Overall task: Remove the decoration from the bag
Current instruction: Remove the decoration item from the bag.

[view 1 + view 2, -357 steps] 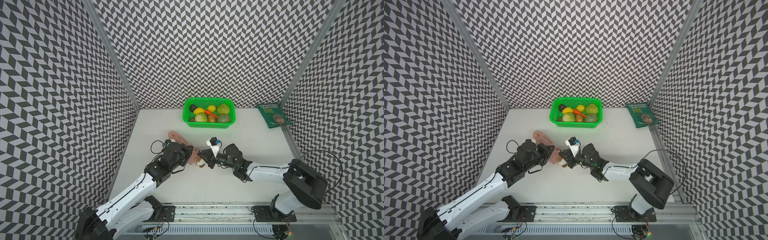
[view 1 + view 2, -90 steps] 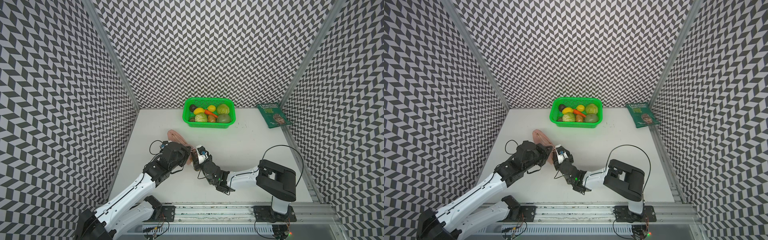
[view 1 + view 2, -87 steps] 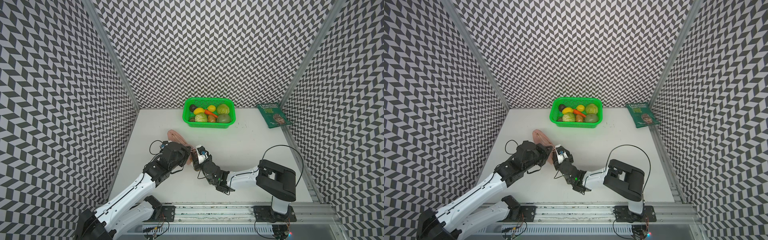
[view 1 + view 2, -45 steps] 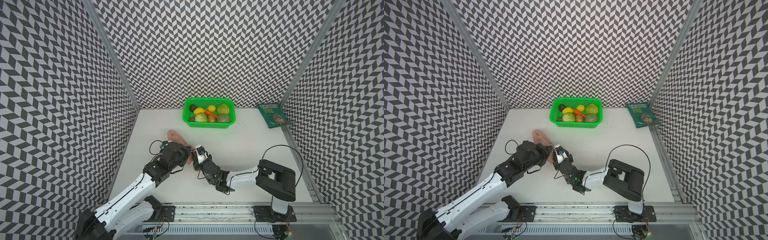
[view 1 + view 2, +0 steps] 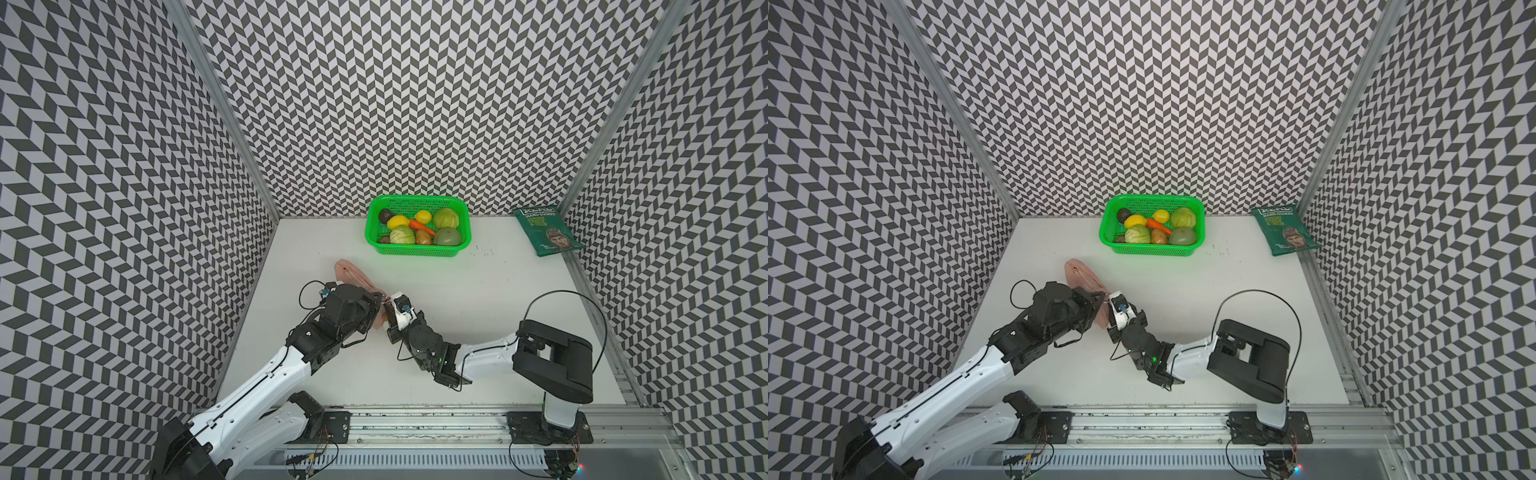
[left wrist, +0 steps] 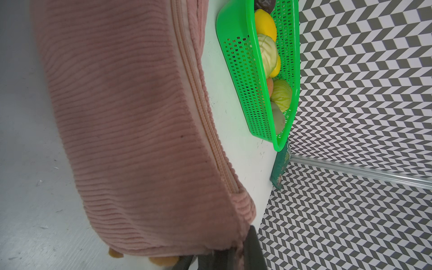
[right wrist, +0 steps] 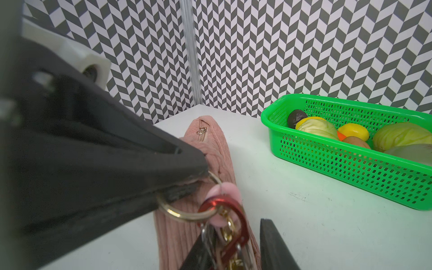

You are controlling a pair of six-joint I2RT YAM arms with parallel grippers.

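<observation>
The bag (image 5: 351,272) (image 5: 1081,270) is a dusty-pink corduroy pouch lying left of centre, filling the left wrist view (image 6: 131,117). My left gripper (image 5: 376,297) (image 6: 238,247) is shut on the bag's near corner, where a gold ring (image 7: 184,215) hangs. The decoration's red metal clasp (image 7: 236,222) hooks through that ring. Tan plush bits of the decoration (image 6: 161,260) peek from under the bag. My right gripper (image 7: 235,228) (image 5: 388,316) straddles the clasp, open; one finger touches it and the other stands slightly apart.
A green basket (image 5: 417,250) of toy vegetables stands at the back centre. A dark green crisp packet (image 5: 546,235) lies in the back right corner. Patterned walls close in on three sides. Bare white table lies to the right of the arms.
The right gripper's jaws have opened wider around the clasp over the last few seconds. Some seconds ago the right arm reached in from further right. The left arm keeps its hold.
</observation>
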